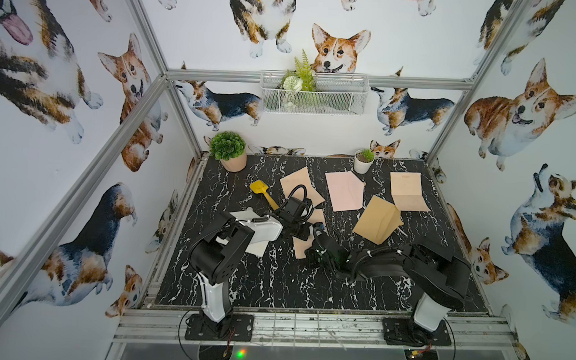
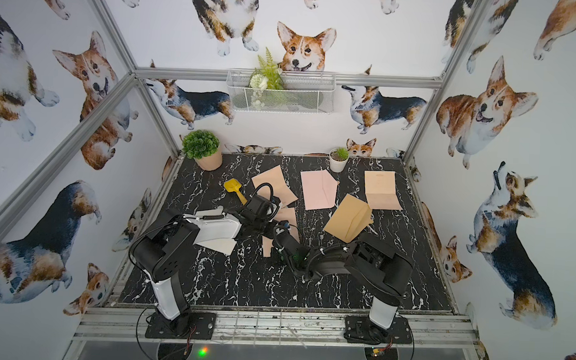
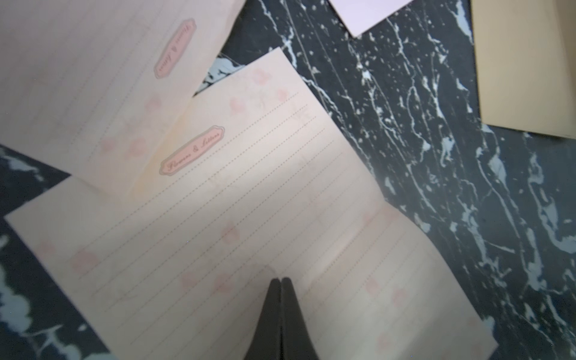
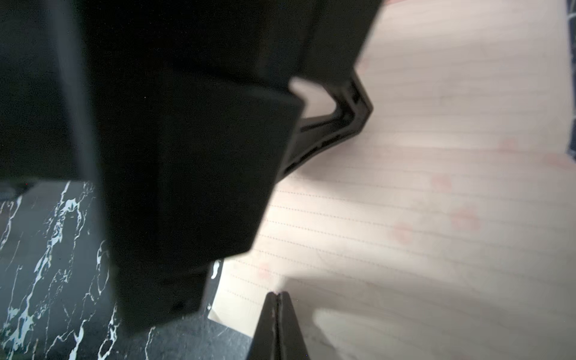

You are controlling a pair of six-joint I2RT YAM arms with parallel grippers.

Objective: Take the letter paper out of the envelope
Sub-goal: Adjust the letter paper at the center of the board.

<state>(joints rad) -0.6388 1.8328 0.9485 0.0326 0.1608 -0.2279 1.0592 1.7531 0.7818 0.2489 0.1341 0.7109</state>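
Pink letter paper (image 3: 237,218) flat, long axis near-far, far end under second sheet (image 3: 93,78). Left gripper (image 3: 281,279), right gripper (image 4: 276,293) clenched over it. Bare table (image 1: 274,281) nearward.

On the lined letter sheet (image 3: 249,218) under my left pincer, a small pink label (image 3: 192,150) bears script I read as "Flowers & Letters", somewhat blurred. The twin label (image 3: 175,48), on the neighbouring sheet (image 3: 78,78) overlapping that lined letter sheet, is too blurred to read.
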